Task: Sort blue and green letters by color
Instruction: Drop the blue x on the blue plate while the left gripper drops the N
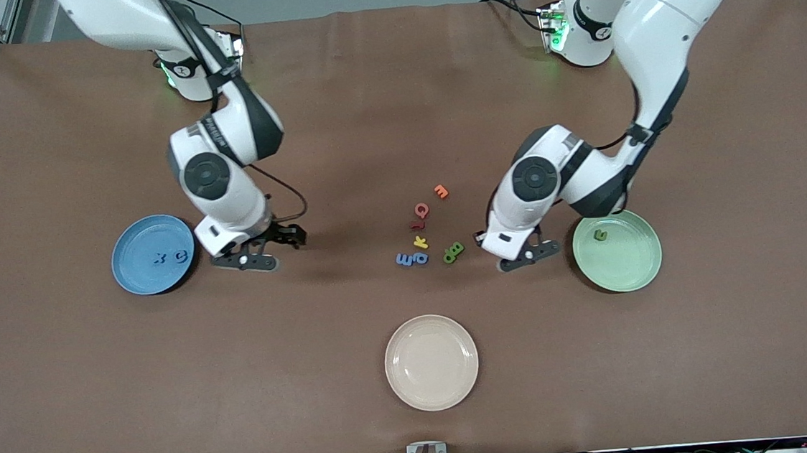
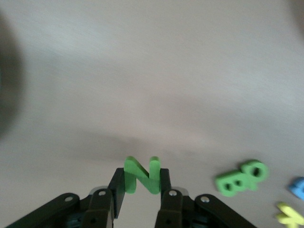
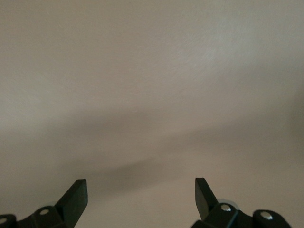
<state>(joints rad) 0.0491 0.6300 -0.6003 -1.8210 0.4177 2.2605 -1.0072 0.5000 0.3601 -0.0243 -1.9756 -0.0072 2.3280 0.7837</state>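
Though light, stiff foam, the green letter N is best pinched by its side edges, as the left gripper does over the desk beside the green plate; right gripper jaws wide, empty.

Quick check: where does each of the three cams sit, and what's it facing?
Front: high across the table, facing both arms' bases; blue plate, green plate.
Left wrist: on left arm, looking past left gripper, shut on green N.
Right wrist: on right arm; right gripper open over bare table.
Shared: green letter pair, front and left wrist.
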